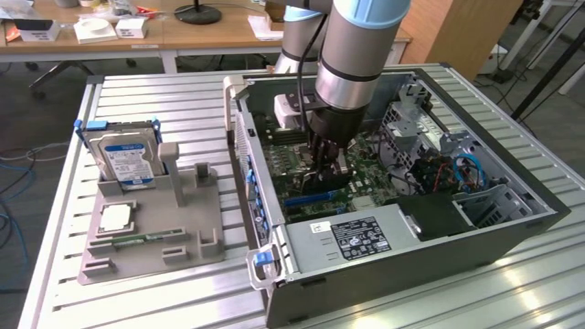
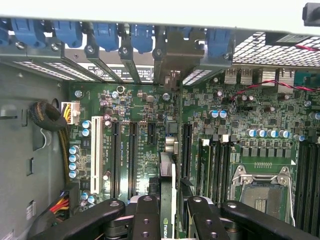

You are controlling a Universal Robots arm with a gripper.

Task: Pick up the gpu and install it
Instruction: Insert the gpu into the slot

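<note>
Wrist view shows the gpu edge-on, pinched between the gripper's fingers, poised above the motherboard slots inside the case. It looks light, stiff and fragile, best held by its bare edges.

The exterior view sits high and off the table, looking down at a slant over the open computer case from a middling distance, with the arm coming in at the frame's top and desks behind; the wrist view rides just behind the gripper, facing straight onto the motherboard from close by, the gpu clasped edge-on in its foreground; both views share the motherboard's slot area inside the case.
</note>
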